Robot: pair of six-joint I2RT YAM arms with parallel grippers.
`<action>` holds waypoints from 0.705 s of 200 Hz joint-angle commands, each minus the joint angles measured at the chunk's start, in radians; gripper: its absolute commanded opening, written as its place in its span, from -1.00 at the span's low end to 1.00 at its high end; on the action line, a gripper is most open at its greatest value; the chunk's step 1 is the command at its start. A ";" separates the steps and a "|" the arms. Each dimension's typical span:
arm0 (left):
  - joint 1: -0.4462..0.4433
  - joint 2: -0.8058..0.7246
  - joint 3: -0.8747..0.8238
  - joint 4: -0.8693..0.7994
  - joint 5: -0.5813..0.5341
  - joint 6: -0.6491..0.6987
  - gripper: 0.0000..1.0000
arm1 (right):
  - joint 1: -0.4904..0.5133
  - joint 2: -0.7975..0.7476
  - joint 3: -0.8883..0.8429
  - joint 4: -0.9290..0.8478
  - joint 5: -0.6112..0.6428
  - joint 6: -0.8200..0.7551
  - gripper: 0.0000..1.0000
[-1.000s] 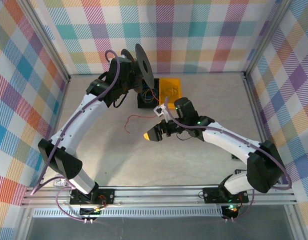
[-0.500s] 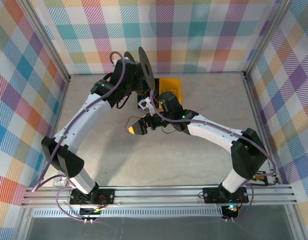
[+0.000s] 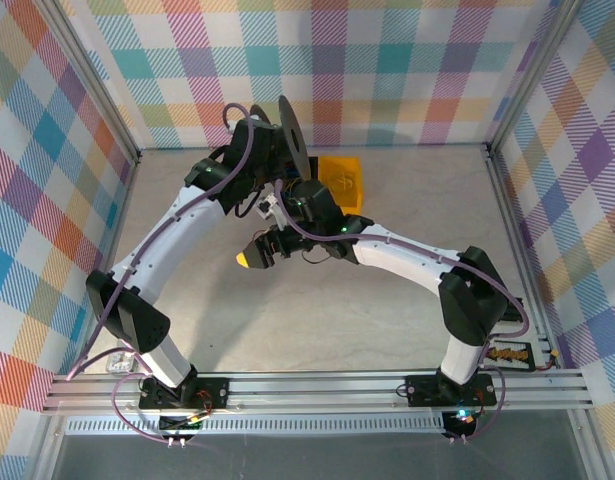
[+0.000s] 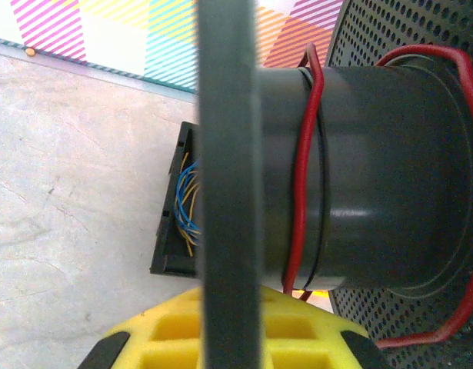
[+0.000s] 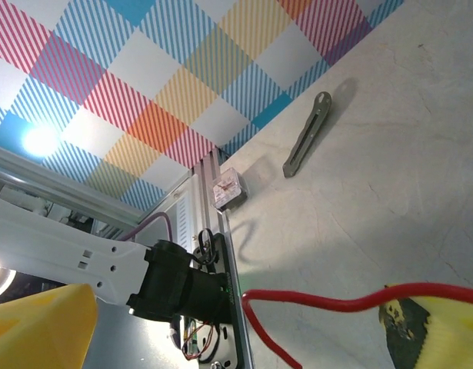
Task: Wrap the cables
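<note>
Right gripper (image 3: 253, 256) has swung left, jaws wide beside loose red cable (image 5: 328, 301); left gripper (image 4: 234, 338) shut; spool (image 4: 359, 177) barely wound.

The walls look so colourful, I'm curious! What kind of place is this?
Probably a robot test booth in a lab: checked panels wall in a grey table, and two white robot arms are bolted to a metal rail at its edge.
</note>
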 commanded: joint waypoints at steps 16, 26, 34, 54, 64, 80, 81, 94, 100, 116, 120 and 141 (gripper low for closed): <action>-0.007 -0.006 0.045 0.051 -0.017 0.000 -1.00 | 0.021 0.020 0.048 -0.007 -0.002 -0.005 0.83; -0.007 -0.004 0.047 0.051 -0.016 0.000 -1.00 | 0.022 0.022 0.048 -0.010 -0.004 -0.005 0.80; -0.007 -0.003 0.049 0.051 -0.016 0.000 -1.00 | 0.022 0.023 0.049 -0.011 -0.005 -0.005 0.78; -0.007 -0.002 0.057 0.050 -0.016 0.000 -1.00 | 0.025 0.028 0.047 -0.017 -0.004 -0.001 0.77; -0.007 -0.002 0.060 0.049 -0.019 0.000 -1.00 | 0.026 0.029 0.044 -0.014 -0.002 0.003 0.75; -0.007 -0.002 0.062 0.049 -0.019 -0.001 -1.00 | 0.029 0.031 0.041 -0.010 -0.002 0.006 0.72; -0.007 -0.003 0.062 0.048 -0.019 -0.002 -1.00 | 0.030 0.031 0.041 -0.010 -0.002 0.006 0.71; -0.007 -0.001 0.064 0.048 -0.020 -0.002 -1.00 | 0.033 0.034 0.043 -0.009 -0.003 0.008 0.66; -0.007 -0.001 0.063 0.048 -0.021 -0.003 -1.00 | 0.034 0.036 0.043 -0.008 -0.004 0.010 0.64; -0.007 0.000 0.066 0.048 -0.020 -0.003 -1.00 | 0.039 0.041 0.044 -0.003 -0.004 0.013 0.61; -0.007 0.000 0.067 0.048 -0.019 -0.002 -1.00 | 0.039 0.042 0.044 -0.003 -0.003 0.013 0.58; -0.007 0.000 0.067 0.046 -0.015 -0.003 -1.00 | 0.040 0.044 0.048 -0.003 0.002 0.013 0.47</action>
